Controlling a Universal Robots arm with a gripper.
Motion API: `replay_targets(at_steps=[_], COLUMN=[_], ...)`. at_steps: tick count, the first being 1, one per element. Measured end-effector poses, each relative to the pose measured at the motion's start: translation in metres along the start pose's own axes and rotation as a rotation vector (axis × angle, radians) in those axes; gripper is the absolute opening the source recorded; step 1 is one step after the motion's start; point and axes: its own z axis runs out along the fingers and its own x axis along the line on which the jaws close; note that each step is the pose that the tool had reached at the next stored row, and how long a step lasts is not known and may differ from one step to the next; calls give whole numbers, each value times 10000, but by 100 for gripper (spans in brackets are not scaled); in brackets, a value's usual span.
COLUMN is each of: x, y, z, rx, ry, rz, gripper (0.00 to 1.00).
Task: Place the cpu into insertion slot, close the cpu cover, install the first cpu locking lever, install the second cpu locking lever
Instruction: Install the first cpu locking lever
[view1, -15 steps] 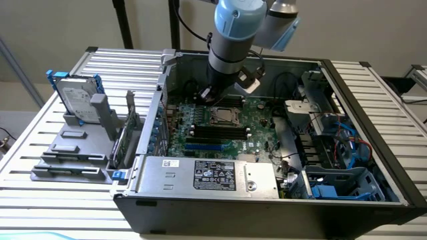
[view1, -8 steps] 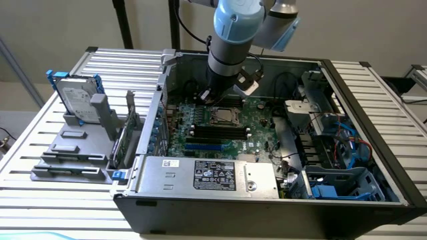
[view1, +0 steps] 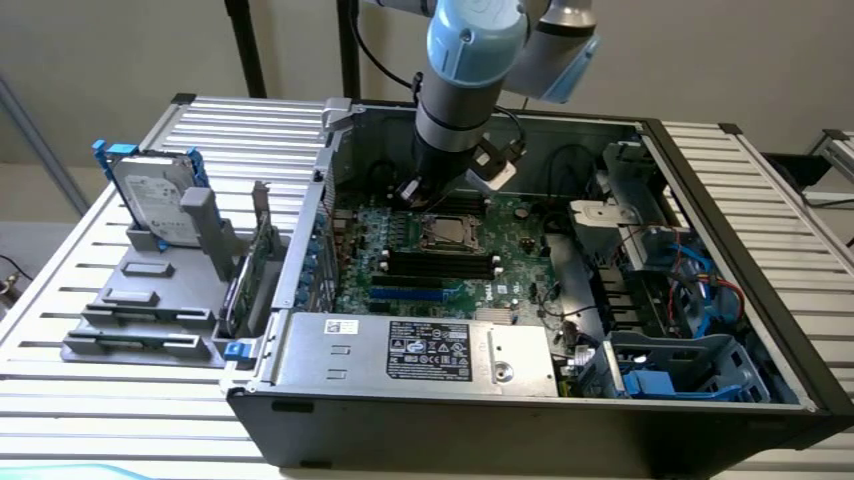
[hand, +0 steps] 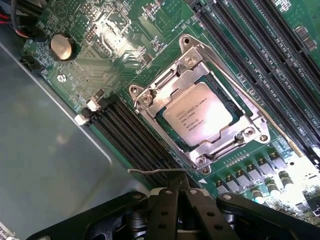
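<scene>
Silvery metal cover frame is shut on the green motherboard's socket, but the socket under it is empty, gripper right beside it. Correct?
Not empty. The wrist view shows the small silvery square cpu seated in the insertion slot, framed by the shut silvery cpu cover. The gripper is indeed beside it.

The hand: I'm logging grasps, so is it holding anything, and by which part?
Nothing visibly: the hand is shut just beside the thin locking lever; whether they touch cannot be told.

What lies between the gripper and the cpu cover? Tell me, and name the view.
In the wrist view, a thin metal lever rod crosses between the gripper and the cpu cover, over the ends of the black memory slots.
</scene>
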Motion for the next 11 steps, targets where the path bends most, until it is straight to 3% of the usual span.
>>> replay_targets(at_steps=[11], x=[56], y=[40], z=[33], rx=[-134], ry=[-148], rz=[12], gripper=[11])
